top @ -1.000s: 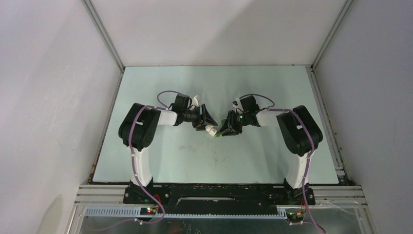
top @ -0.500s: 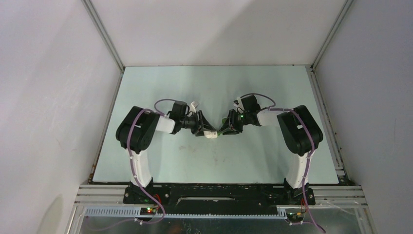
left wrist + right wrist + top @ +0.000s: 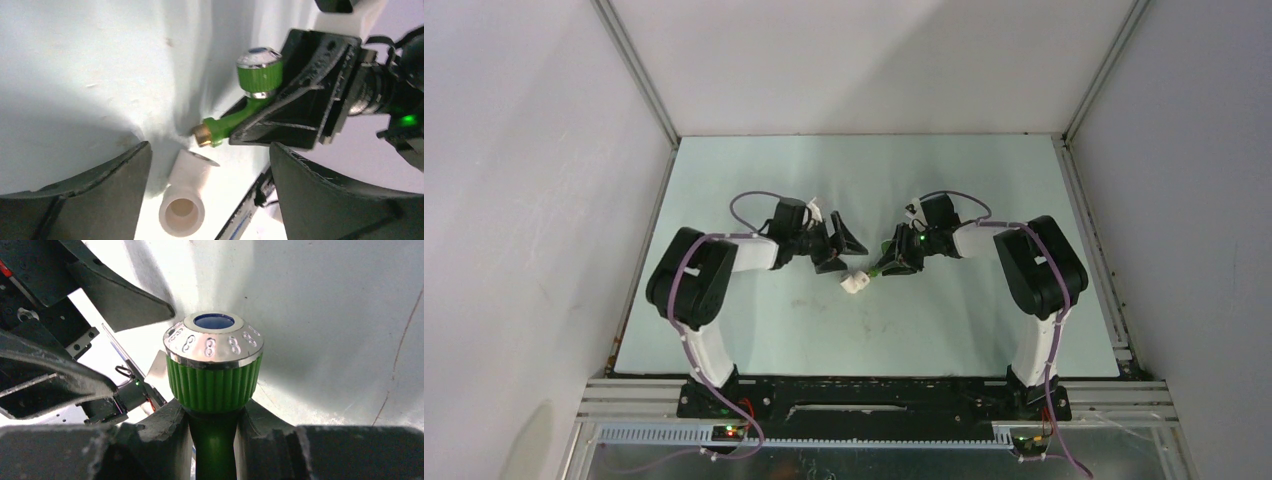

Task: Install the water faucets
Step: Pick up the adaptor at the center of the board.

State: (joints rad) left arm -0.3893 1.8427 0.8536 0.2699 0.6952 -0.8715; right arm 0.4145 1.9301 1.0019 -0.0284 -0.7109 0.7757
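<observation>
**Item 1, left gripper** (image 3: 834,246): fingers wide apart and holding nothing. In the top view I find it just left of centre frame, pointing right.

**Item 2, right gripper** (image 3: 892,260): clamped on the stem of the green faucet (image 3: 257,76), just below the ribbed knob. It sits just right of centre frame, facing the left gripper.

**Item 3, green faucet:** held off the table (image 3: 764,320). In the left wrist view its long axis slants from the knob at upper right to the brass threaded tip (image 3: 201,136) at centre.

**Item 4, white fitting** (image 3: 182,199): lies loose on the table, low in the left wrist frame, between the left fingers but touching neither. Its open mouth faces the bottom edge and its far end points up toward the brass tip, near but apart.

**Item 5, white faucet:** I see none in any view.

**Note:** I judge the coming move turns on that gap. Tip and fitting run roughly in line, and the left gripper is nearer the fitting. There is open table on all sides, with the edges well away.
</observation>
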